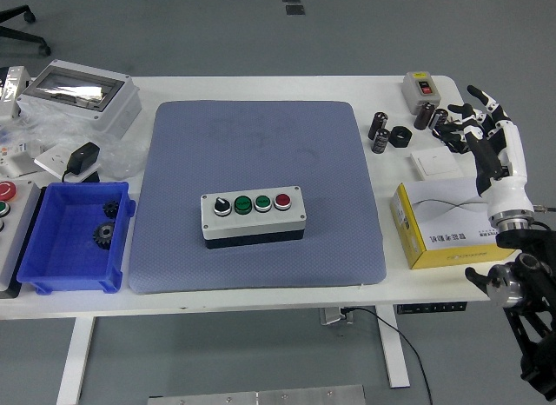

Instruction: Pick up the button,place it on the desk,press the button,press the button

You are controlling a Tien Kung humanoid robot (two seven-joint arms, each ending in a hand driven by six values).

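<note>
Button box (253,215) on mat (257,192), mid-table.

A white rectangular table (261,294) on white metal legs (76,360) is standing on a smooth grey floor (217,27) under even light.

White table (287,283) carries a blue-grey mat (261,144), a blue bin (74,270) at left and a yellow box (439,240) at right.
</note>
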